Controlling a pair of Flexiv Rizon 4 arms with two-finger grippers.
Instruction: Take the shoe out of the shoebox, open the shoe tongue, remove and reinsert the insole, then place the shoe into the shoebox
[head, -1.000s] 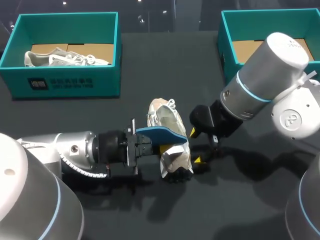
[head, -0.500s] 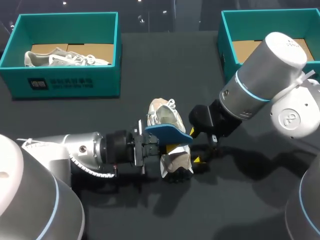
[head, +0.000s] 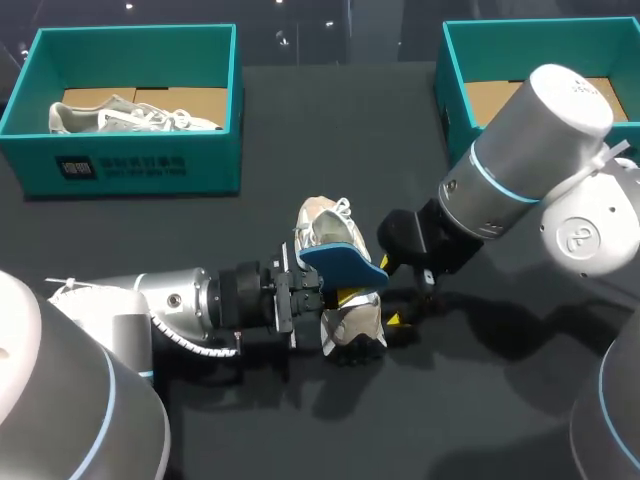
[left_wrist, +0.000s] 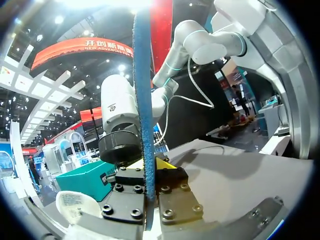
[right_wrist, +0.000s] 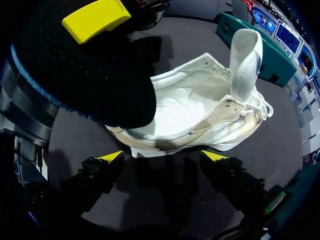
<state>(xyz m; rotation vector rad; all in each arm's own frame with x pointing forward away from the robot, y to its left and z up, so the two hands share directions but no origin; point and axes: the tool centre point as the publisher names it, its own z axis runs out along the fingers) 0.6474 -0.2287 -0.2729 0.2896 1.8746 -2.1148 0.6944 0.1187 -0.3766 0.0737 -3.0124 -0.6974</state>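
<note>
Two arms are sharing this: my left jaws are pinching the blue insole (head: 345, 265) above the shoe (head: 322, 230) on the tabletop (head: 300, 140), my right jaws are hovering spread beside it, so I am favouring a toe-first slide under the raised tongue (right_wrist: 245, 60).

The insole (head: 345, 264) hides the middle of the shoe (head: 324, 232); the right shoebox (head: 451, 92) runs past the edge.

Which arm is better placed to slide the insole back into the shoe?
Left. The left jaws are shut on the blue insole, held just above the shoe. The right jaws stand open beside the shoe, empty.
</note>
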